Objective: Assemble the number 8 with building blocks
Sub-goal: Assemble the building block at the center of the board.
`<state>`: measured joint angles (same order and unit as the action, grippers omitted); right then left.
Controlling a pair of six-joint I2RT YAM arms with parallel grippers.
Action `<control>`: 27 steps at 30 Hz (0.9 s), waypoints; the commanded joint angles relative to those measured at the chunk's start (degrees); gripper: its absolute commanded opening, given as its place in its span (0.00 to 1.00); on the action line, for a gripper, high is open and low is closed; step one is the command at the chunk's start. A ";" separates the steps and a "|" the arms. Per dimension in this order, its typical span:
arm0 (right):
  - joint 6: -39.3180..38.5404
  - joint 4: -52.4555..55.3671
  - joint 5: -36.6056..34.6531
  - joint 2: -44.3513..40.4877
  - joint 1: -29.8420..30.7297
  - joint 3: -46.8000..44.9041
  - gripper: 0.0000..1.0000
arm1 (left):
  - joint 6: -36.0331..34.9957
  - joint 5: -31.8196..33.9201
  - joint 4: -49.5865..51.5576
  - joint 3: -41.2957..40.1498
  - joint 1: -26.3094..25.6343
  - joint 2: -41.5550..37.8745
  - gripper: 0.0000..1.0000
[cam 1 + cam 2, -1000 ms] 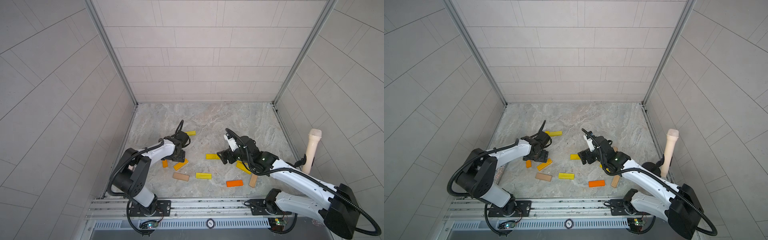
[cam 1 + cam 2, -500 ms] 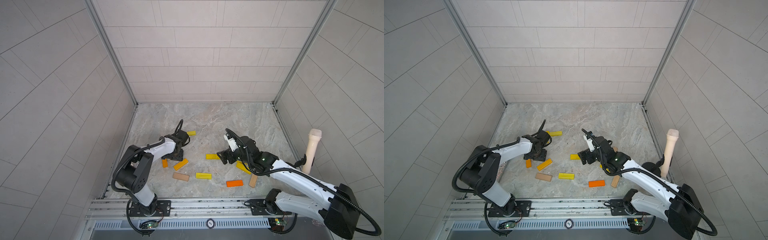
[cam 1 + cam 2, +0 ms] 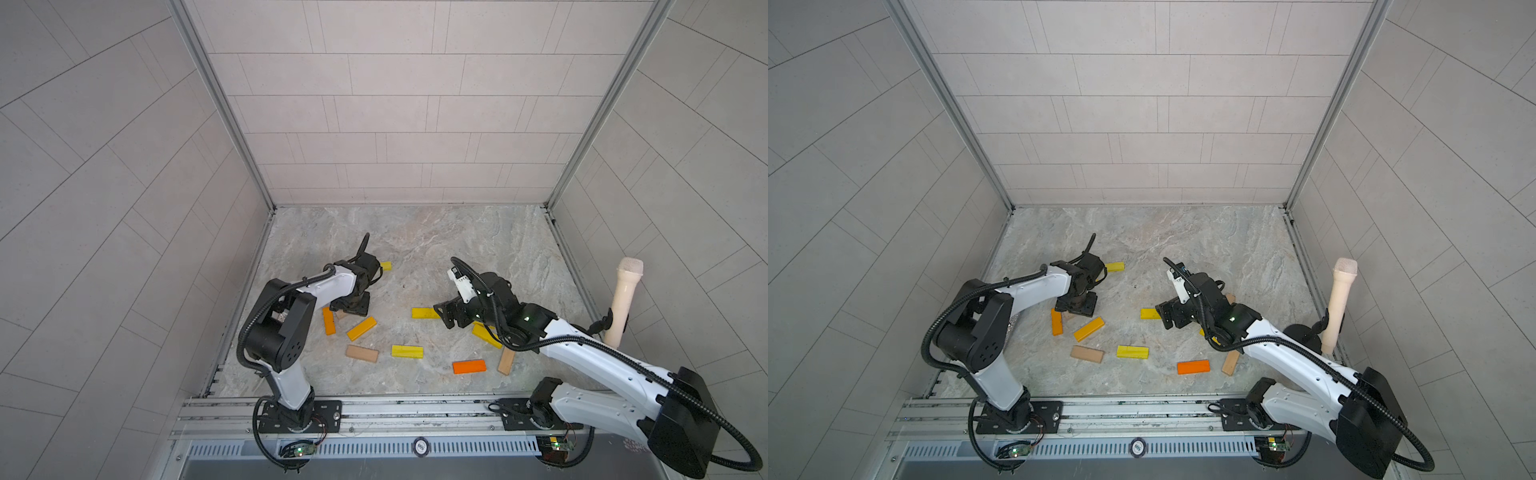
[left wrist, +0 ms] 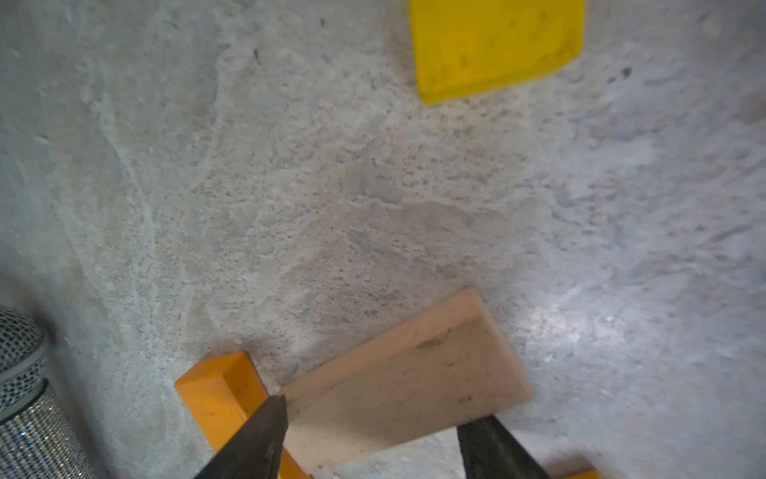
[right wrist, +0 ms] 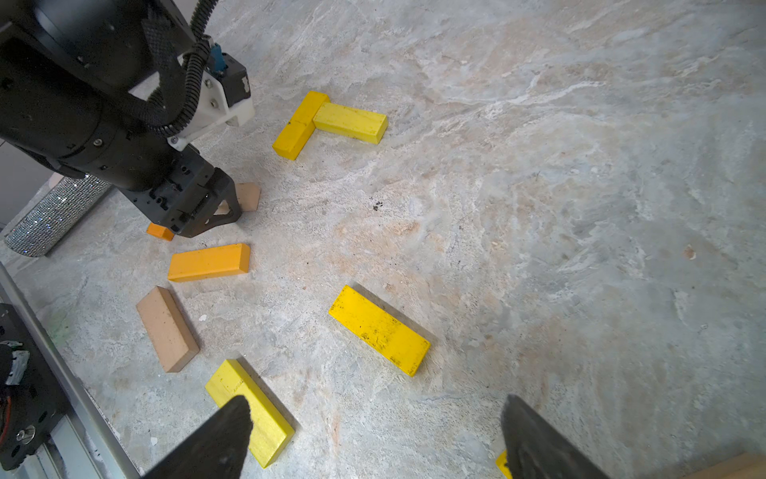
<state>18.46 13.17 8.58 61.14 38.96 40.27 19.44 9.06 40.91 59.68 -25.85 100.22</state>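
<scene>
Building blocks lie scattered on the marble floor, and no number 8 shows in any view. My left gripper (image 3: 349, 308) (image 4: 373, 419) is down at the floor, shut on a tan block (image 4: 406, 381) that lies askew between its fingertips. One tip is on a corner and one on a long side, with an orange bar (image 4: 219, 390) (image 3: 328, 321) touching beside it. My right gripper (image 3: 446, 316) (image 5: 373, 419) hovers open over bare floor. One of its fingers is above a yellow block (image 5: 248, 414), and another yellow block (image 5: 379, 329) lies just ahead.
Loose on the floor are an amber bar (image 3: 361, 328), a tan bar (image 3: 362, 353), a yellow bar (image 3: 407, 351), an orange bar (image 3: 469, 366) and another tan bar (image 3: 505, 360). Two yellow bars form an L (image 5: 327, 120). A glittery cylinder (image 4: 25, 414) lies by the left wall, and a cream cylinder (image 3: 623, 299) stands at the right.
The left arm has shifted a little, its wrist settling over the tan block and its jaws drawing in against it. The right arm and the loose blocks have not moved.
</scene>
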 commanded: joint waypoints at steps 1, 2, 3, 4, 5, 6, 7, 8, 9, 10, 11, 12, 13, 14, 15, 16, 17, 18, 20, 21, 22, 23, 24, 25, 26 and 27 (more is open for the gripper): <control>-0.44 0.01 -0.73 0.03 0.25 0.37 0.96 | -0.93 -1.07 0.47 1.46 0.36 2.53 0.69; -0.44 -0.05 -0.68 -0.05 0.27 0.34 0.96 | -1.31 -0.91 0.64 2.04 0.36 2.82 0.70; -0.35 -0.07 -0.74 -0.13 0.31 0.25 0.96 | -1.59 -0.80 0.67 2.44 0.36 2.87 0.71; -0.35 -0.07 -0.72 -0.15 0.25 0.18 0.96 | -1.80 -0.80 0.67 2.69 0.36 2.79 0.71; -0.23 -0.03 -0.73 -0.30 0.27 0.08 0.96 | -2.09 -0.93 0.74 3.02 0.36 2.63 0.72; -0.24 -0.07 -0.76 -0.32 0.26 -0.01 0.96 | -2.32 -0.85 0.68 3.23 0.36 2.45 0.72; -0.20 -0.16 -0.76 -0.32 0.26 -0.14 0.96 | -2.72 -0.82 0.68 3.40 0.36 2.30 0.73; -0.17 -0.24 -0.76 -0.32 0.25 -0.19 0.96 | -3.14 -0.63 0.73 3.55 0.36 2.27 0.73; -0.02 -0.34 -0.69 -0.24 0.25 -0.28 0.96 | -3.72 -0.37 0.67 3.74 0.34 2.24 0.73; -0.01 -0.41 -0.76 -0.19 0.26 -0.34 0.96 | -4.16 -0.25 0.67 3.98 0.36 2.26 0.73; 0.00 -0.49 -0.52 -0.15 0.30 -0.41 0.96 | -4.74 -0.31 0.74 4.30 0.36 2.30 0.74; 0.08 -0.61 -0.42 -0.14 0.31 -0.37 0.96 | -5.23 -0.11 0.91 4.62 0.27 2.43 0.74; 0.09 -0.67 -0.45 -0.15 0.29 -0.51 0.96 | -5.57 0.24 0.91 4.90 0.27 2.28 0.74; 0.16 -0.61 -0.52 -0.15 0.27 -0.46 0.96 | -5.93 0.47 1.02 5.21 0.27 2.31 0.74; 0.09 -0.60 -0.52 -0.23 0.27 -0.54 0.96 | -6.24 0.92 1.21 5.46 0.27 2.25 0.74; 0.09 -0.60 -0.60 -0.24 0.27 -0.59 0.96 | -6.55 1.42 1.48 5.77 0.29 2.26 0.74; 0.09 -0.62 -0.63 -0.30 0.26 -0.70 0.96 | -6.84 1.91 1.74 6.03 0.27 2.48 0.74; 0.11 -0.61 -0.66 -0.28 0.29 -0.80 0.96 | -6.99 2.62 2.35 6.45 0.27 2.69 0.74; 0.24 -0.60 -0.74 -0.45 0.25 -1.06 0.96 | -7.41 3.13 3.04 6.86 0.30 3.25 0.74; 0.23 -0.60 -0.77 -0.59 0.28 -1.21 0.96 | -7.72 3.16 3.35 7.05 0.32 3.54 0.73; 0.21 -0.60 -0.77 -0.74 0.32 -1.25 0.96 | -7.90 3.18 3.56 7.23 0.27 3.80 0.72; 0.26 -0.52 -0.94 -0.86 0.25 -1.40 0.96 | -7.99 2.79 3.84 7.34 0.28 4.12 0.71; 0.26 -0.51 -1.05 -1.02 0.27 -1.47 0.96 | -8.21 2.34 3.99 7.45 0.31 4.35 0.71; 0.31 -0.47 -1.15 -1.17 0.31 -1.56 0.96 | -8.46 1.75 4.06 7.56 0.27 4.66 0.70; 0.20 -0.43 -1.24 -1.24 0.32 -1.60 0.96 | -8.63 1.13 4.12 7.73 0.29 5.01 0.70; 0.21 -0.34 -1.43 -1.32 0.29 -1.60 0.96 | -8.85 0.65 4.39 7.89 0.29 5.38 0.69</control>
<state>18.50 13.13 8.40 61.01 38.98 39.59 11.68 10.17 42.61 66.24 -25.78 104.44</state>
